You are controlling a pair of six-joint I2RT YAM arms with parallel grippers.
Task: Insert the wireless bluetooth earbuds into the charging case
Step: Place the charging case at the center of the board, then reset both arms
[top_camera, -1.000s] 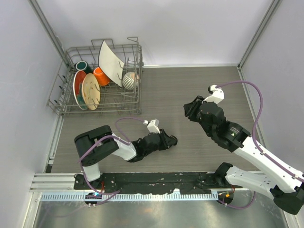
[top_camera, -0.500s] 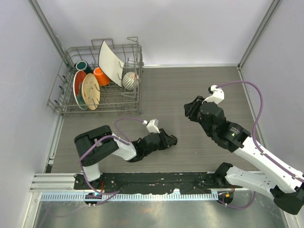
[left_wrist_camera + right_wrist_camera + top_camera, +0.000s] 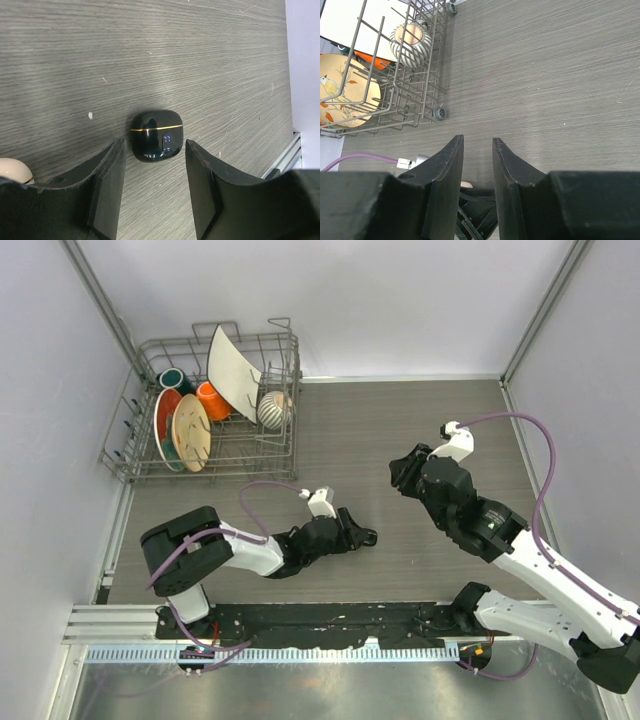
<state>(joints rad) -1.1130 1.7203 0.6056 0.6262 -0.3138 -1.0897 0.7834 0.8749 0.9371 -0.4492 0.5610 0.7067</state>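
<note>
Our left gripper (image 3: 366, 537) has parted its jaws around the closed black charging case (image 3: 156, 135) near the table's (image 3: 400, 430) near edge; we judge it light, hard and slick, best pinched across its sides, while our right gripper (image 3: 475, 141) hangs slightly apart, empty.

Nothing to read out here: no word, brand or number is legible in any of the three views. The closest we get is in the left wrist view, on the front face of the black charging case (image 3: 156, 135). A small blue mark (image 3: 168, 141) glows there, but it is too tiny and blurred to call as a letter, a digit or a logo.
</note>
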